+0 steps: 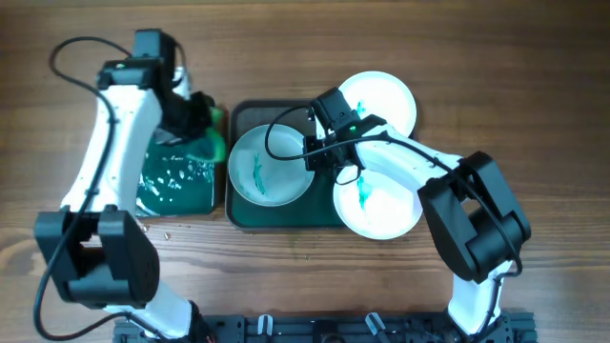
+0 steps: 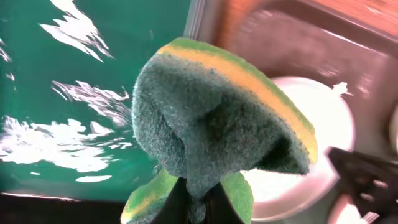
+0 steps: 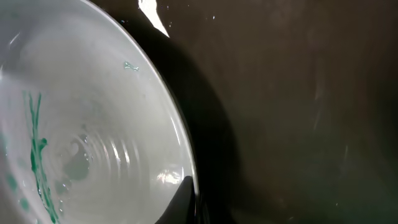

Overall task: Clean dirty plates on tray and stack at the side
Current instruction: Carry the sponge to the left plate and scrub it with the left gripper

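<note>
A white plate (image 1: 270, 165) with a teal smear lies on the dark green tray (image 1: 286, 217). My right gripper (image 1: 322, 154) is shut on its right rim. In the right wrist view one finger (image 3: 188, 191) lies over the rim of this plate (image 3: 93, 124); the other finger is hidden beneath. Two more white plates lie at the tray's right edge: one at the back (image 1: 386, 100) with a small teal mark, one at the front (image 1: 381, 205) with a teal smear. My left gripper (image 1: 198, 116) (image 2: 198, 200) is shut on a green-and-yellow cloth (image 2: 211, 112).
A smaller bright-green tray (image 1: 176, 181) with wet white patches sits left of the dark tray, under my left arm; it also shows in the left wrist view (image 2: 74, 93). The right arm crosses over the two right-hand plates. Bare wooden table lies all around.
</note>
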Robot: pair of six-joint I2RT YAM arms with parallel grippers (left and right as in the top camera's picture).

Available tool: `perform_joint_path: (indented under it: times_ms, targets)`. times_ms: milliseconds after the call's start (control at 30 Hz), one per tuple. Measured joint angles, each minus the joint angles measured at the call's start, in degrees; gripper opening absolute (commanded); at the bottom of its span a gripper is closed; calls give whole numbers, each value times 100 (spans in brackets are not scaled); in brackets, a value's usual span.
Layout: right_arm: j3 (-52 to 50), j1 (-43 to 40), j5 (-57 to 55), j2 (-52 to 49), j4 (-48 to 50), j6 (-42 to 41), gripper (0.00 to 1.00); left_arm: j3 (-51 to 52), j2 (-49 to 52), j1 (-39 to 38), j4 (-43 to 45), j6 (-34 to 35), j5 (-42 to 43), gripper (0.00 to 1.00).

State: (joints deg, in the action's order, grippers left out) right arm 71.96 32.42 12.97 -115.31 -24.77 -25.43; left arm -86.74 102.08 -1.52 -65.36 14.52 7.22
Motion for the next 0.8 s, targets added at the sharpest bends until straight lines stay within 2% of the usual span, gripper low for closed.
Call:
perform_joint_path:
  times_ms: [167, 300, 567, 700, 800]
  targets:
    - [0, -92, 138, -2, -122, -46, 4, 317, 103, -970, 450, 951, 173, 4]
    - [0, -160, 223, -2, -199, -94, 4, 595, 424, -1464, 831, 1543, 85, 4]
    - [4, -162, 243, -2, -223, -138, 4, 678, 1314, -1729, 1040, 2509, -341, 4]
    - [4, -162, 243, -2, -240, -138, 4, 623, 1364, -1867, 990, 2677, -474, 4]
    - [9, -190, 243, -2, -282, -138, 4, 623, 1386, -1947, 1145, 2216, -219, 4]
